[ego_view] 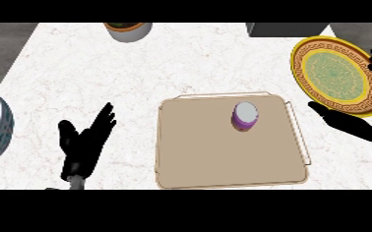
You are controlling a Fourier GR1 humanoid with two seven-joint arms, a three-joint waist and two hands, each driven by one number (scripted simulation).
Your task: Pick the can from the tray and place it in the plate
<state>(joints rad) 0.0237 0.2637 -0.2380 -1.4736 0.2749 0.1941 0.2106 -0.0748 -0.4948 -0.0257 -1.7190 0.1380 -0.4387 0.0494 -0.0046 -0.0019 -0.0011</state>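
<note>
A purple can [245, 116] with a white top stands upright on the beige tray [210, 162], in the tray's far right part. The yellow plate [331, 73] with a green patterned centre lies at the right edge of the counter, beyond the tray. My right hand [347, 122] shows at the right edge, between the tray and the plate, fingers straight and pointing left, holding nothing, a short way right of the can. My left hand [85, 145] rests open left of the tray, fingers up.
A grey pot [129, 30] stands at the far edge of the white marble counter. A dark block [285, 29] sits at the back right. Part of a round patterned object [4, 128] shows at the left edge.
</note>
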